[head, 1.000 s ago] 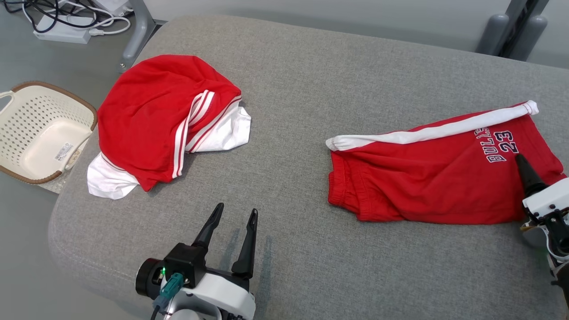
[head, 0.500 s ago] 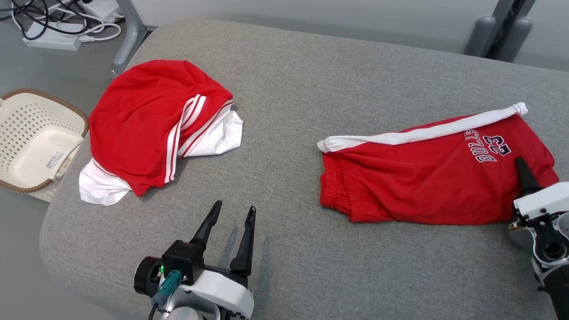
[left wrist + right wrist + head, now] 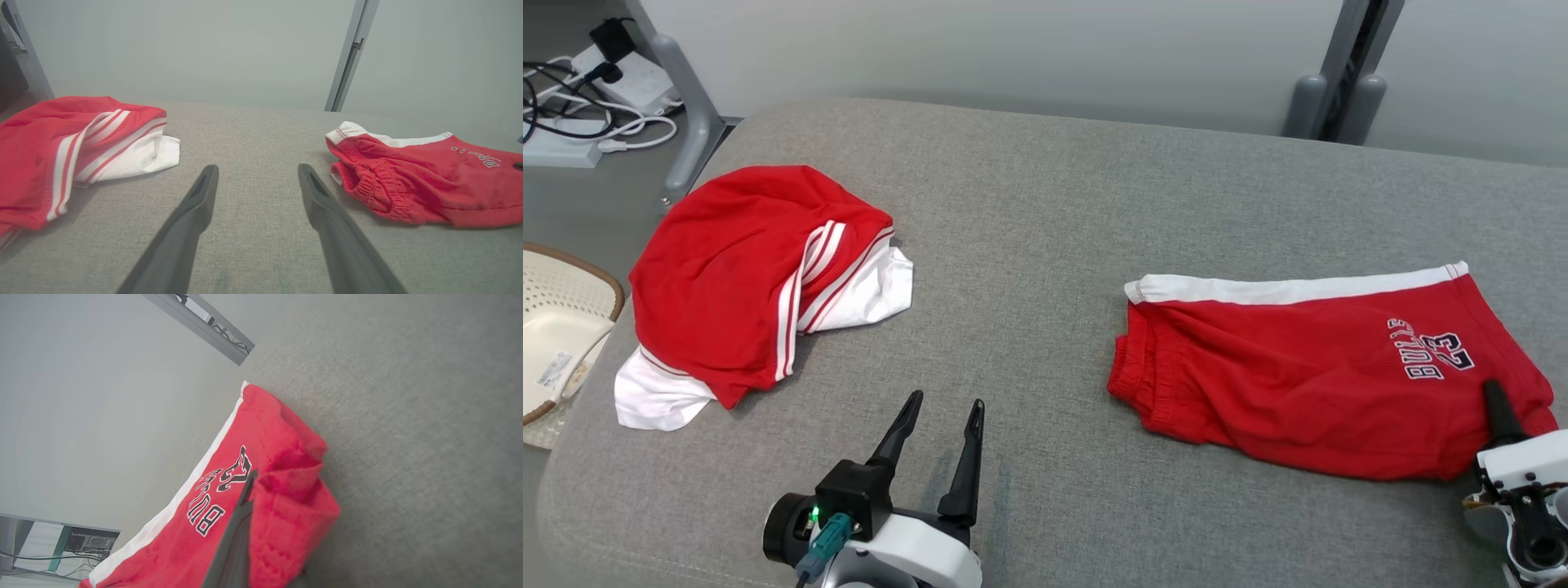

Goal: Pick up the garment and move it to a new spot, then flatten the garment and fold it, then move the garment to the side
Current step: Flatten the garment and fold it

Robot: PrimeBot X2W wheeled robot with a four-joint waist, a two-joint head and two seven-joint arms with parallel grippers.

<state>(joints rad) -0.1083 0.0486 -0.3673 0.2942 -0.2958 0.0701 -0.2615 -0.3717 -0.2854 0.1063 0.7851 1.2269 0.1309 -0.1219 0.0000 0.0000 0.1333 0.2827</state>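
The garment, red shorts with a white side stripe and dark lettering, lies on the right half of the grey cushion. My right gripper is shut on the shorts' hem at their near right corner. In the right wrist view the closed fingers pinch a raised fold of the red fabric. My left gripper hovers open over bare cushion near the front edge, holding nothing. From the left wrist view, the left gripper points between the shorts' waistband and the other garment.
A second red and white garment lies crumpled at the cushion's left. A cream perforated basket stands on the floor past the left edge. Cables and a power strip lie on the floor at the far left.
My right gripper has shut on the shorts' hem. The head camera has shifted, so the whole scene sits lower and further left. The left gripper is unchanged.
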